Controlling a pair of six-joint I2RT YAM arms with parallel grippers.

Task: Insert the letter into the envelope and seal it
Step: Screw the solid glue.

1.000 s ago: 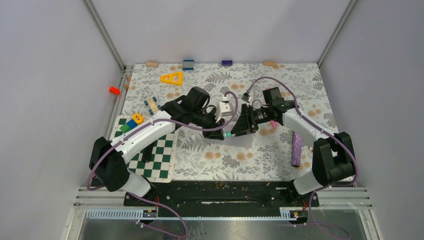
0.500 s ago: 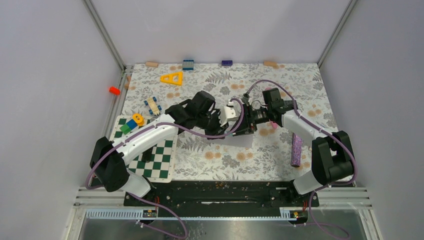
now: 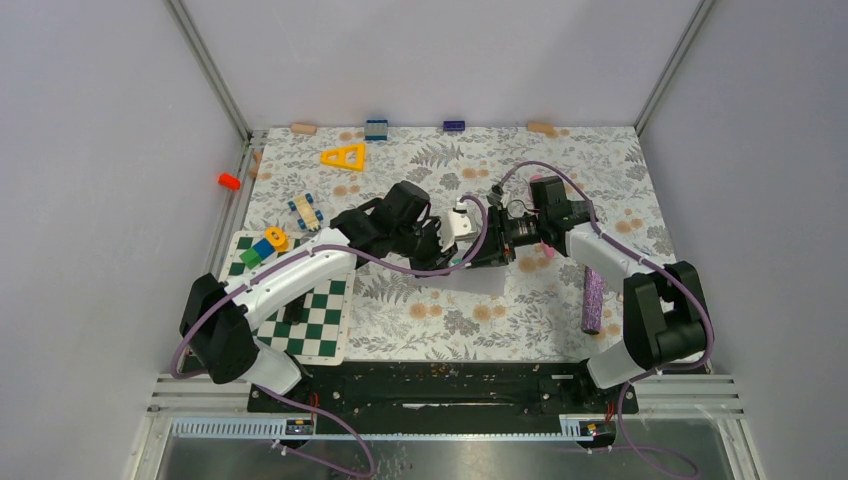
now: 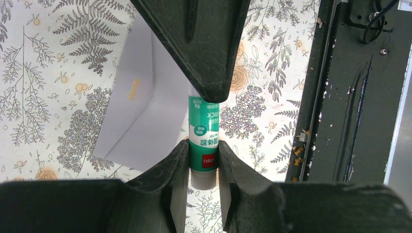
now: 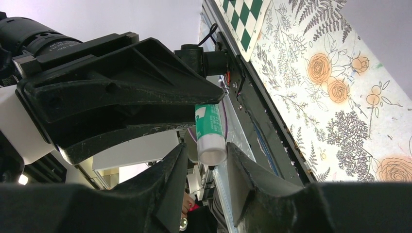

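Seen from above, two white-and-black robot arms reach in from the bottom edge and meet at the centre of a counter (image 3: pixel 600 180) covered in a grey fern-and-flower print. The left jaws are clamped on the green body of a green-and-white plastic glue stick (image 4: pixel 204 141), held clear of the counter. The right jaws stand close on either side of the stick's white end, in the lower centre of the right wrist view; whether they press on it cannot be told.

A flat grey paper envelope (image 4: pixel 138 114) lies on the counter beneath the stick, left of centre in the left wrist view. It shows a pointed fold and a small orange mark on its upper half. In the overhead view part of it shows just below the meeting arms.

A green-and-white chequered board (image 3: pixel 315 315) lies at lower left, a yellow triangular frame (image 3: pixel 343 156) at upper left, and a purple glittery cylinder (image 3: pixel 592 297) at right.
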